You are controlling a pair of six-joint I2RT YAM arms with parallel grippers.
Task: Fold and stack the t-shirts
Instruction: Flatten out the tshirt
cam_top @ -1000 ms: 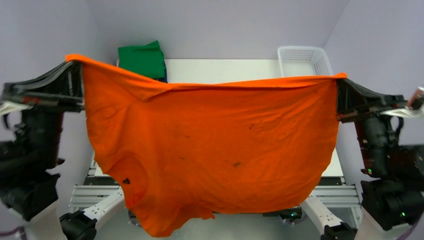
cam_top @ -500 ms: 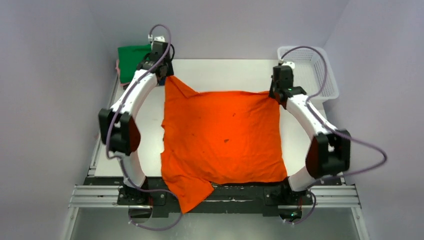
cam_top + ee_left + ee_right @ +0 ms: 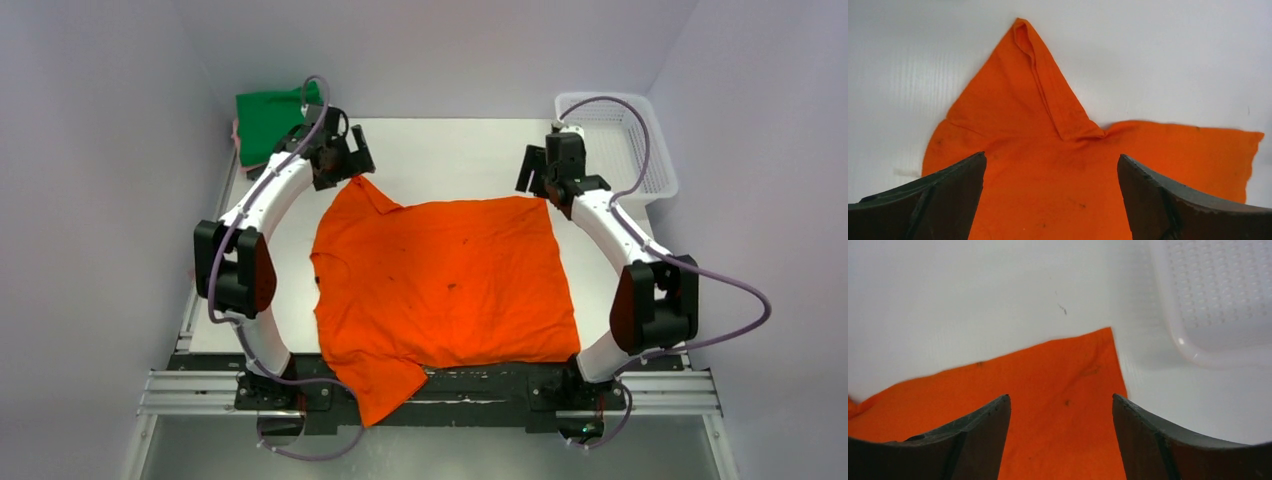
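The left tool and right tool gaped open, holding nothing. The orange t-shirt lay spread on the tabletop between them, its far corners just beneath each tool.

Top view: high over near edge, looking down on whole table. Wrist views: close, angled down at shirt far corners. All three share shirt; right also catches basket.

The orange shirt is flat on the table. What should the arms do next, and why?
Probably the left gripper should pinch the pointed sleeve ahead of it and fold it onto the orange t-shirt. The shirt lies flat, that sleeve pokes out, and this gripper and the right gripper stand open, empty.
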